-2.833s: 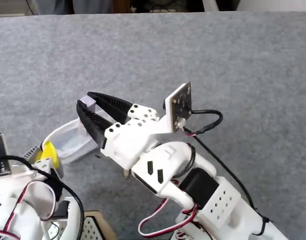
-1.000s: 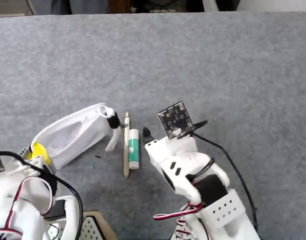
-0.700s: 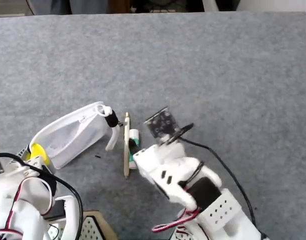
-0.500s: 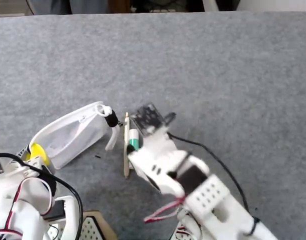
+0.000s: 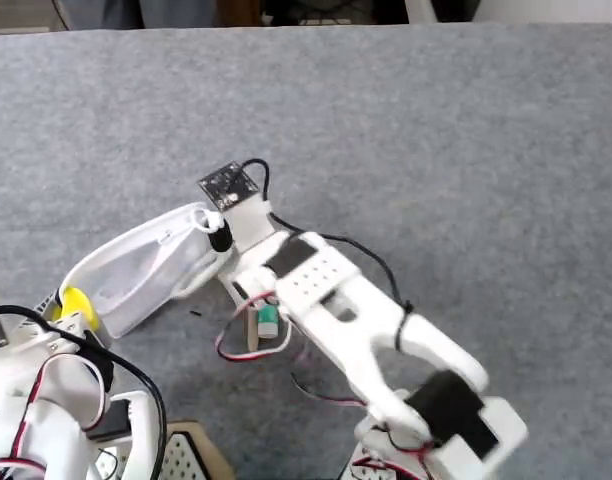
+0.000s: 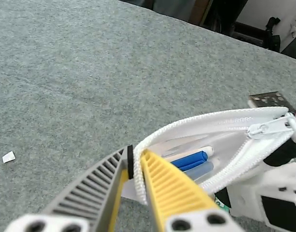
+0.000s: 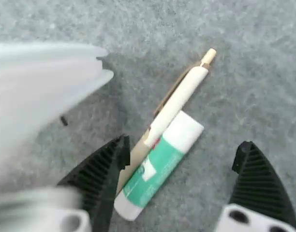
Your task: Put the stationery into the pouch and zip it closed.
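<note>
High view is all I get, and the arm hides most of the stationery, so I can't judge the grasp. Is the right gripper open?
Observer: Yes. The right gripper is open, with one finger on either side of the pen and glue stick.
Operator: Is either one lifted?
Observer: No. Both lie on the table, side by side and touching.
Operator: What is the left arm doing?
Observer: The left gripper is shut on the rim of the open pouch, which has a blue marker inside.
</note>
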### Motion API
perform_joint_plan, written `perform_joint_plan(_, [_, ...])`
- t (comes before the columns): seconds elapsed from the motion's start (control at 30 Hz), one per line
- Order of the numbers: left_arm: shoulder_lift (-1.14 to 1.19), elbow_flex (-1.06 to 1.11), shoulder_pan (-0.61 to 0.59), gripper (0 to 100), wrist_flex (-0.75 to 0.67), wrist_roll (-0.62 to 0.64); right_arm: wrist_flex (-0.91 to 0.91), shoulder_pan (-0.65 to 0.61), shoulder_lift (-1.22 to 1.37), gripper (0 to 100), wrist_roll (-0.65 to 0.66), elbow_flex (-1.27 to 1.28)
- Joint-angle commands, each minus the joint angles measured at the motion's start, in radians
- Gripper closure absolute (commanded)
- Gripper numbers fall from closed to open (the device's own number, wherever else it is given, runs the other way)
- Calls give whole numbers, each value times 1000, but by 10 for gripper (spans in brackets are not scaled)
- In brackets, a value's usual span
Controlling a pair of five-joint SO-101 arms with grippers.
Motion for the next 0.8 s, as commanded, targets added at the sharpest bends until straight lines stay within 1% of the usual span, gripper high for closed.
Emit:
perform_joint_plan(0.0, [-3,-5,-8,973,-37,11,-20,-12,85,662,-9,-96])
perform_joint_plan(0.17, [-5,-5,-8,973,-37,11,-20,9,183,662,-9,-191])
perform_joint_plan(0.3, [-5,-5,-8,973,-37,11,-20,72,285,671,-9,-274])
perform_joint_plan(0.37, [-5,-5,-8,973,-37,11,-20,100,341,718,-9,-312])
perform_joint_plan(0.5, [-5,-5,-8,973,-37,11,-18,141,452,879,-9,-390])
perform_joint_plan(0.57, [-5,-5,-8,973,-37,11,-12,152,495,939,-9,-423])
perform_joint_plan(0.63, [-5,-5,-8,973,-37,11,-9,158,515,972,-8,-446])
perform_joint_plan(0.77, [-5,-5,-8,973,-37,11,-2,153,512,980,-2,-458])
